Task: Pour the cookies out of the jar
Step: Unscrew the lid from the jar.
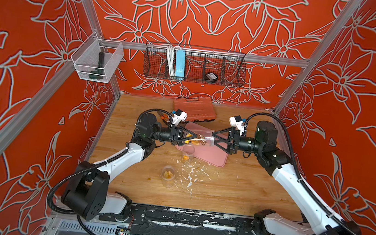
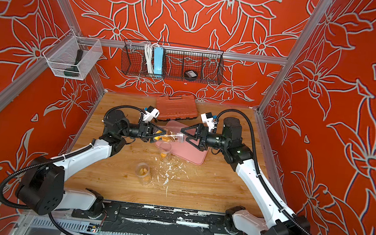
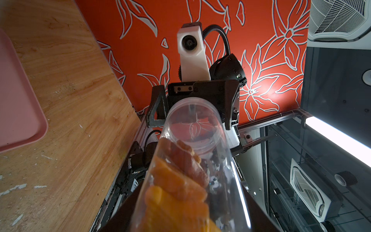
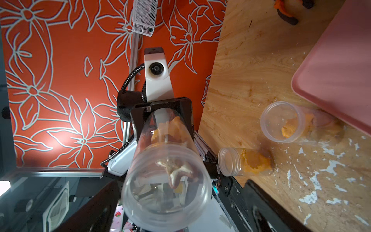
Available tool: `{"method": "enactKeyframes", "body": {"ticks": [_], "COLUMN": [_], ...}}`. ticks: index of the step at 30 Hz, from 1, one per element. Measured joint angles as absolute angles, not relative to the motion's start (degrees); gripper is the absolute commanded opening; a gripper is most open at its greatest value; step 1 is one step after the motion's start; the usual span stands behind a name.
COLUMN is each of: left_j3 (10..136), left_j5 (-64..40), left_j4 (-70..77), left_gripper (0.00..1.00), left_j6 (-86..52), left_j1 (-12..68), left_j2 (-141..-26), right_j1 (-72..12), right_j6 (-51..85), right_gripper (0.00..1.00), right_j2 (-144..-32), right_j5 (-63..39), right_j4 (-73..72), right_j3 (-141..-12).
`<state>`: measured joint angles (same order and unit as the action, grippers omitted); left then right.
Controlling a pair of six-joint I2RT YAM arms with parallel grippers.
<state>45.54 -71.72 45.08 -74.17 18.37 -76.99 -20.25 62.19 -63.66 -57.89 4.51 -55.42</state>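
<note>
Sideways above a pink plastic tray [image 1: 213, 157], left gripper [image 1: 186, 137] clamps a clear plastic jar [image 1: 204, 136] of orange cookies [image 1: 190, 141]; right gripper [image 1: 213, 139] has its jaws apart.

Both top views give you bright, even light, soft shadows on the bench [image 1: 234, 188], lines bowed at the edges. In the wrist views the jar [image 3: 220, 170] blurs close up, a strip light [image 3: 337, 138] glares, the wall [image 3: 259, 88] shows a hot spot.

Both top views looked down over the whole wooden bench [image 1: 233, 195]. The wrist views faced each other, close along the clear plastic jar [image 3: 200, 120].
</note>
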Motion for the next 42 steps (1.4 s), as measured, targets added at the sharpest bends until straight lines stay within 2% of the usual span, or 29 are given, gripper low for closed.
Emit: {"method": "enactKeyframes", "body": {"ticks": [17,33,42], "left_j3": [45.5,45.6,45.6], "left_j5": [-71.9,-71.9,-71.9], "left_j4": [43.7,43.6,42.5], "left_gripper": [0.59,0.59,0.59], "left_j6": [-73.1,-73.1,-72.6], "left_j1": [18.4,18.4,18.4], "left_j2": [-77.0,-77.0,-77.0], "right_j1": [-20.4,-22.6,-23.0], "right_j6": [70.6,73.6,74.2], "right_gripper": [0.83,0.80,0.68], "right_j2": [-65.3,-66.7,-66.3], "right_j5": [-59.3,-59.5,-59.5], "right_j4": [3.0,-3.6,-5.8], "right_j3": [-55.6,-54.8,-52.5]}}
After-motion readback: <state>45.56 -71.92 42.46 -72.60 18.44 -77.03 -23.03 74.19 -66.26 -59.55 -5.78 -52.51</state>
